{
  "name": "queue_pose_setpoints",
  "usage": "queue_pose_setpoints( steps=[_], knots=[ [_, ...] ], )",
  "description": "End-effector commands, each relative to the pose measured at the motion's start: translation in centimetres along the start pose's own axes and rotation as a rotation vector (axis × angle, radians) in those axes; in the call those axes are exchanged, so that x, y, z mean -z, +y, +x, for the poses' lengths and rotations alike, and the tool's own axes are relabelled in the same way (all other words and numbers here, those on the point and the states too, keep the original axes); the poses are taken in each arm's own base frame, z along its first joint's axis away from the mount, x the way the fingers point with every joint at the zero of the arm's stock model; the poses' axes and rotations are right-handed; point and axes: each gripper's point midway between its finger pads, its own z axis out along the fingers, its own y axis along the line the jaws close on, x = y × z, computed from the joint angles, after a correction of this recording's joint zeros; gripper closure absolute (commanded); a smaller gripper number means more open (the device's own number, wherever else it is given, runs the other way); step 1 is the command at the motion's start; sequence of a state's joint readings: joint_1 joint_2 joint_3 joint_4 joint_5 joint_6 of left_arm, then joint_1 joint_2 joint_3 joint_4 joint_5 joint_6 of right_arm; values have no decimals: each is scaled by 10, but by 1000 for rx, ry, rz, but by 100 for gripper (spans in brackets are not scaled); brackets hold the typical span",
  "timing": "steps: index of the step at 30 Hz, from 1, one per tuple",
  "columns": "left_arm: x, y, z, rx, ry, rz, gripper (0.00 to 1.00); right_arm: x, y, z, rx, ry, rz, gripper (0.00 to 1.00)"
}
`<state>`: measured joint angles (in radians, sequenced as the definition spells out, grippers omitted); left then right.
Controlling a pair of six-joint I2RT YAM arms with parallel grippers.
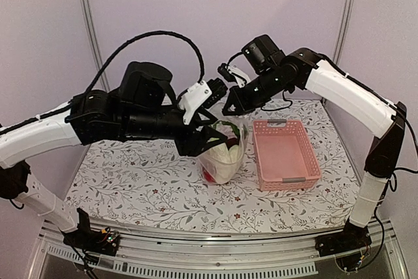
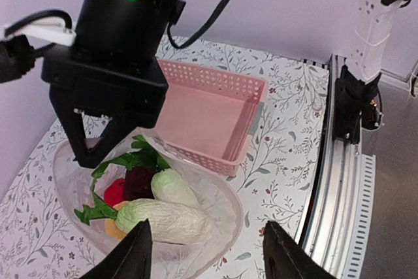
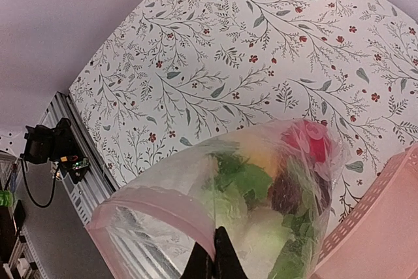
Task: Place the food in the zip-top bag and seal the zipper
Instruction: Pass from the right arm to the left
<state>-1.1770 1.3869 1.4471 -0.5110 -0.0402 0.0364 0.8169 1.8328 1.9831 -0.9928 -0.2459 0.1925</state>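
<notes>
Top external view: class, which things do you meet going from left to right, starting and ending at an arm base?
Left arm base → bag → basket → right arm base

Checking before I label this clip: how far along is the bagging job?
Done: the food sits inside the zip-top bag, and the pink basket holds nothing. In hand: the right gripper is shut on the bag's mouth edge by the zipper, holding it up; the left gripper hangs open above. Left: the mouth gapes, so the zipper needs pressing shut.
</notes>
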Motion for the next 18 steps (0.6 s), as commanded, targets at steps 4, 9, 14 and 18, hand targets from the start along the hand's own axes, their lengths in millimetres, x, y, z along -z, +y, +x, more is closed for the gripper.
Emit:
queue_pose_setpoints(
  steps=[4,9,14,18],
  knots=[
    [-29,19,31,84,69,-142,39,-1,2,-8,-129,12,-53,100],
    [-53,20,41,138,89,-163,33,-1,-6,-13,-188,4,-62,100],
    [-80,24,45,202,124,-173,30,-3,-11,-14,-213,3,-63,100],
    [-97,21,51,241,166,-147,31,-1,-13,-18,-228,-11,-68,100]
  ],
)
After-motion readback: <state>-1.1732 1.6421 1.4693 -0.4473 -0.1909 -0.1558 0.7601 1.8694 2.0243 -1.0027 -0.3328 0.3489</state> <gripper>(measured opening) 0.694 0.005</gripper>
